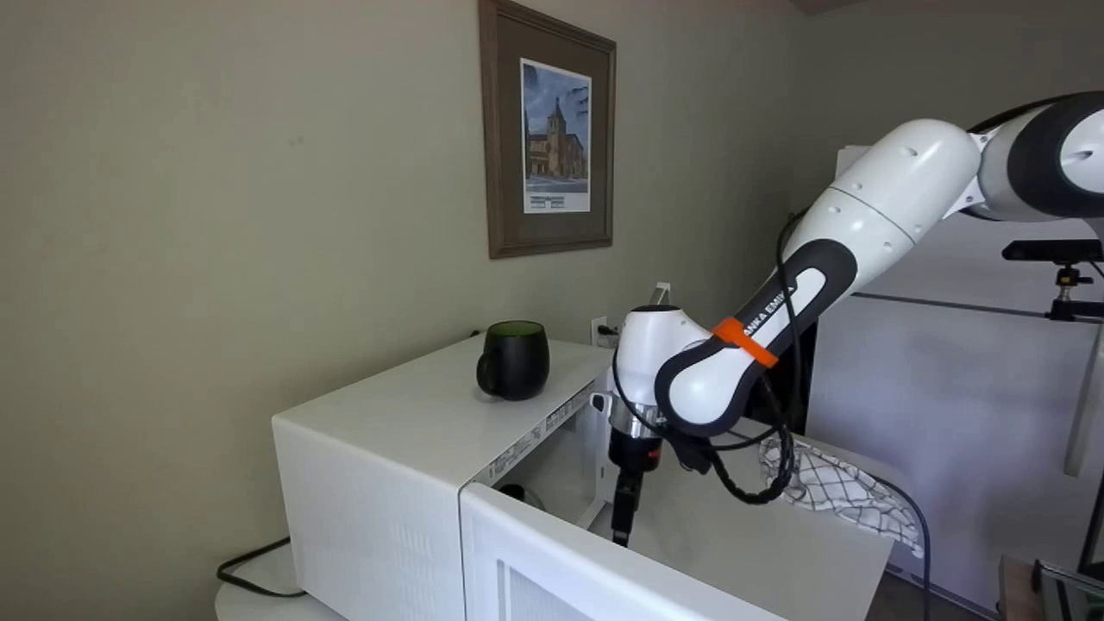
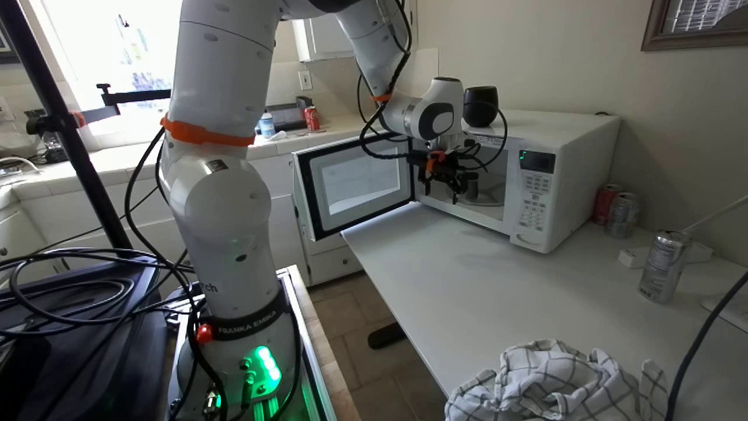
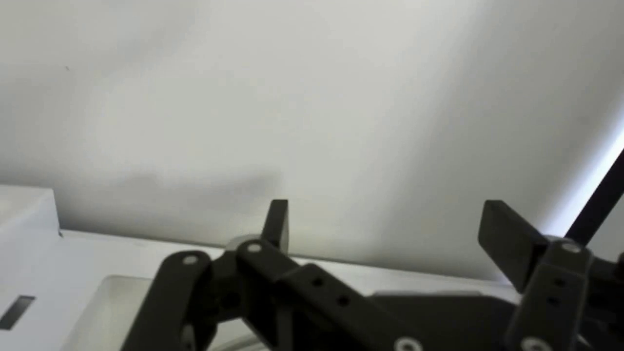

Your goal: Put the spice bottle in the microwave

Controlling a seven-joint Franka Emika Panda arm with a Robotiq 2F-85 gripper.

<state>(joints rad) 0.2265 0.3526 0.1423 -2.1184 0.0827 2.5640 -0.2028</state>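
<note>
Black two-finger gripper [image 3: 386, 209], mine, spread wide, nothing held, I'm just on the near side of white boxy microwave [image 2: 584, 169]; small dark-grey cylindrical spice bottle [image 2: 473, 188] stands inside, far of me

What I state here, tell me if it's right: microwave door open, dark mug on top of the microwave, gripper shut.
Wrong on the gripper: it is open, its jaws well apart, as the wrist view shows. The microwave door does stand open, and the dark mug is on top of the microwave.
</note>
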